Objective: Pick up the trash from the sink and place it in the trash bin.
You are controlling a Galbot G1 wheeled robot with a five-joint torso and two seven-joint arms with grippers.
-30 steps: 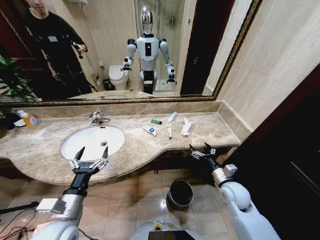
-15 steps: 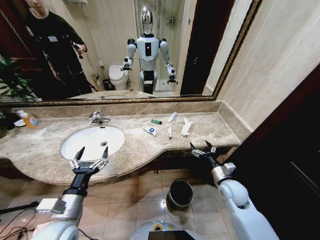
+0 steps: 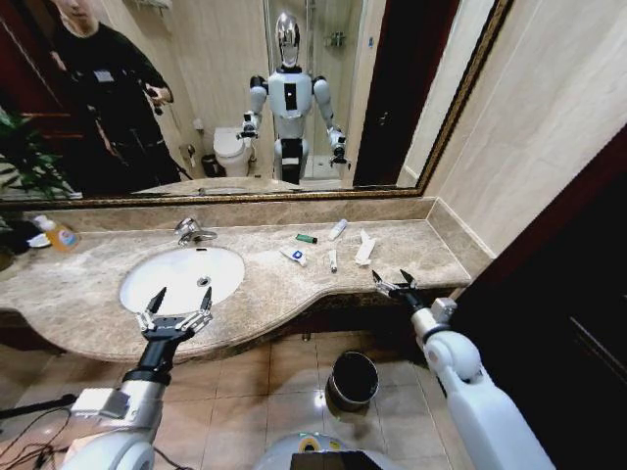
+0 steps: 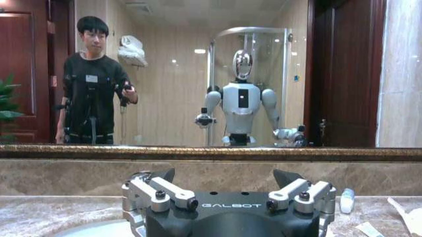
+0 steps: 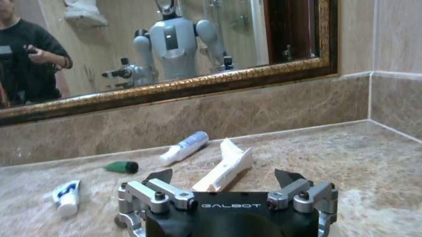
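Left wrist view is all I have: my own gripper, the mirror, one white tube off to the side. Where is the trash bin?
Observer: The trash bin stands on the floor below the front edge of the marble surround. In the head view it sits between the two arms.
Operator: Where is the other arm?
Observer: The right gripper is open at the surround's front edge, in front of the trash. Your left gripper is open at the front rim of the sink.
Operator: Is there any trash I can't see?
Observer: Yes, a tiny green piece lies on the marble to the right of the basin, next to the sachet with a blue mark.
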